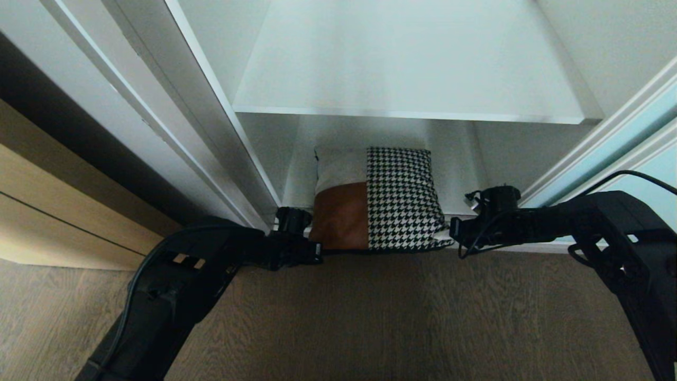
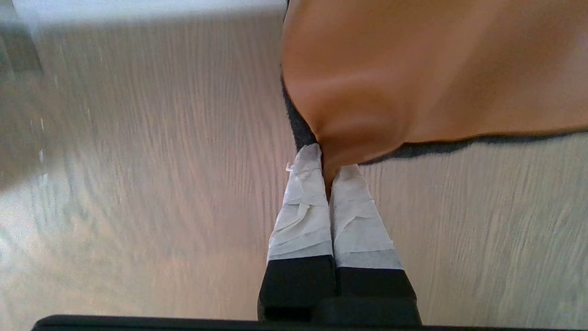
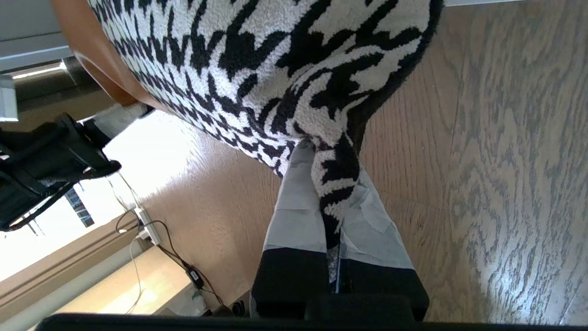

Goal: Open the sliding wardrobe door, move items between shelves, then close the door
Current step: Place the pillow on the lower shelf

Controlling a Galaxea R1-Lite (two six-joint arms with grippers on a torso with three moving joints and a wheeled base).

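Observation:
The item is one patchwork cushion with a rust-brown piece, a grey piece and a black-and-white houndstooth piece. It lies at the front of the lowest of the shelves [image 1: 299, 174], its front edge out over the floor. My left gripper [image 1: 316, 248] is shut on the brown front corner [image 2: 413, 69], the taped fingers [image 2: 301, 202] pinching the fabric. My right gripper [image 1: 452, 233] is shut on the houndstooth front corner [image 3: 257, 55], with fabric between its fingers [image 3: 294, 207]. An upper shelf [image 1: 407, 69] above is bare. The sliding wardrobe door [image 1: 608, 153] stands at the right, slid aside.
Wood-grain floor [image 1: 396, 317] runs in front of the wardrobe. White frame rails [image 1: 174, 106] rise at the left of the opening, with a tan wooden panel [image 1: 53, 211] beyond. Cables and a power strip [image 3: 147, 230] lie on the floor to my left.

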